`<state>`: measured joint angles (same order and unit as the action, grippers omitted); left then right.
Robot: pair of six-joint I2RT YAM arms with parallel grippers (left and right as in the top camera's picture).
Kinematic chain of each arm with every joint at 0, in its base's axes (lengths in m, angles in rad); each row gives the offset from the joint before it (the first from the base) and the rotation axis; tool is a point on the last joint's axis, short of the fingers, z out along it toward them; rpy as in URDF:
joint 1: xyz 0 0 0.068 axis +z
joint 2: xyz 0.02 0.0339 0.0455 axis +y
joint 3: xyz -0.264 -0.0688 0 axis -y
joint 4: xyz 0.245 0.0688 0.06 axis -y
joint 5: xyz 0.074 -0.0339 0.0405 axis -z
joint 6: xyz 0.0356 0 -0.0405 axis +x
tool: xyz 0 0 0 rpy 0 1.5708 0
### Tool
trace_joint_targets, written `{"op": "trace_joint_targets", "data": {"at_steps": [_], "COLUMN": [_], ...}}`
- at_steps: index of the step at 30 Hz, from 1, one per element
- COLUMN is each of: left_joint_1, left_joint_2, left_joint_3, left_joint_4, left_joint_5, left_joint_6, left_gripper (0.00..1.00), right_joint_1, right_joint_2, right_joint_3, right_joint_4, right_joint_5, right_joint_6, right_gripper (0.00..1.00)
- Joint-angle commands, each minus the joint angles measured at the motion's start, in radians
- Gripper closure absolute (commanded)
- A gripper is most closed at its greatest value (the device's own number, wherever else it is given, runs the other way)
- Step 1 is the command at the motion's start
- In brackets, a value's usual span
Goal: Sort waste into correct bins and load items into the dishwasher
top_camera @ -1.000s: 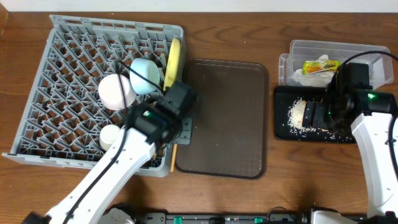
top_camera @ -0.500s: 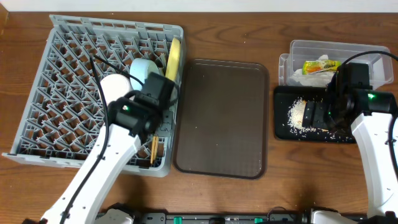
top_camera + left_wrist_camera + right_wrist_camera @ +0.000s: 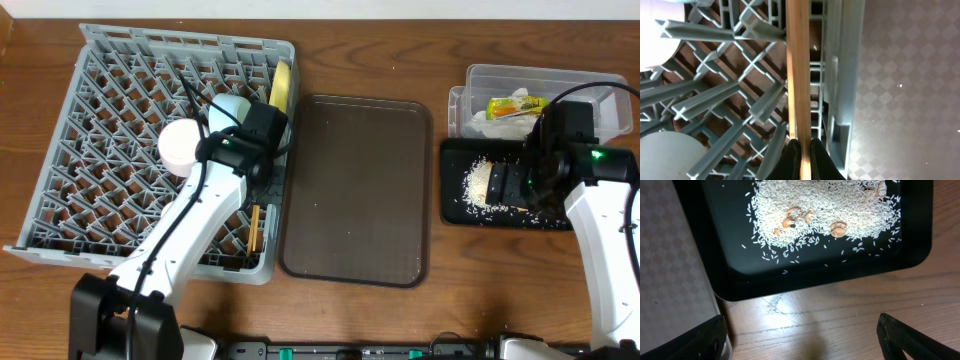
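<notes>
Status, as seen from above the desk (image 3: 840, 311).

Rack (image 3: 120, 100): plate (image 3: 281, 88) stands on edge along the right side. The blue bowl (image 3: 230, 105) is just beside it and the white bowl (image 3: 180, 143) is further left. Cup seen at the lower left of the left wrist view; from overhead the left arm crosses where it sits.

Tub (image 3: 480, 75): wrapper (image 3: 515, 104) inside.

Black tray (image 3: 455, 208): rice (image 3: 482, 180) heaped in it, with stray grains around the heap.

Brown tray (image 3: 355, 190): nothing on it that I can make out.

Judgement: sorting looks done and loading is nearly done. The chopsticks (image 3: 798, 75) look like the last item. What is left is to let the held one go and lift the arm clear.

Chopsticks vs left hand (image 3: 802, 149): in the left wrist view one chopstick runs straight out from between the fingers, which pinch it from both sides; the other already lies in the rack below it. The pair lies over the lattice just inside the rack's right wall and parallel to it, with the brown tray beyond that wall. From overhead one end shows in the near right part of the rack. Held one resting on the lattice or just above it: cannot tell.

Right hand (image 3: 804, 344): fingers spread wide with nothing between them. It hangs over the near rim of the black tray and bare desk, well apart from the chopsticks.
</notes>
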<state>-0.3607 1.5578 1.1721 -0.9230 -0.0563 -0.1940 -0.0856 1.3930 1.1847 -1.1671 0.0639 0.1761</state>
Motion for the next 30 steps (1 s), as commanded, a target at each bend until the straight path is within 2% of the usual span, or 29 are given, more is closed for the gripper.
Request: {"op": "trace_joint_targets", "data": {"at_steps": [1,5,8,12,16,18,20,24,30], "left_joint_1": [0.005,0.005,0.005,0.012,0.011,0.011,0.014,0.051,0.215], "left_joint_2": [0.002,0.001,-0.015,-0.072,-0.201,-0.225,-0.232,-0.229,-0.229], "left_joint_3": [-0.002,-0.001,0.0,0.02,0.031,0.031,0.031,0.031,0.031], "left_joint_4": [0.013,0.016,0.016,0.008,0.03,0.047,0.058,0.031,-0.071], "left_joint_5": [-0.016,-0.02,-0.02,-0.018,0.058,0.075,0.076,0.09,0.223], "left_joint_6": [0.018,0.018,0.018,0.017,0.016,0.005,-0.011,-0.033,-0.032], "left_gripper": [0.93,0.69,0.57,0.54,0.35,0.3,0.23,0.17,0.14], "right_joint_1": [-0.011,-0.011,-0.011,-0.011,-0.005,0.015,0.046,0.108,0.105], "right_joint_2": [-0.008,-0.008,-0.008,-0.008,-0.008,-0.007,-0.007,-0.005,0.001], "right_joint_3": [0.019,0.019,0.019,0.019,0.019,0.019,0.019,0.019,0.019], "right_joint_4": [-0.003,-0.003,-0.003,-0.002,0.075,0.143,0.215,0.287,0.214], "right_joint_5": [0.006,0.006,0.006,0.003,-0.243,-0.365,-0.381,-0.243,-0.146], "right_joint_6": [0.01,0.01,0.01,0.01,-0.056,-0.091,-0.1,-0.106,-0.106], "right_gripper": [0.06,0.06,0.06,0.02,0.01,0.01,0.01,0.01,0.01]}}
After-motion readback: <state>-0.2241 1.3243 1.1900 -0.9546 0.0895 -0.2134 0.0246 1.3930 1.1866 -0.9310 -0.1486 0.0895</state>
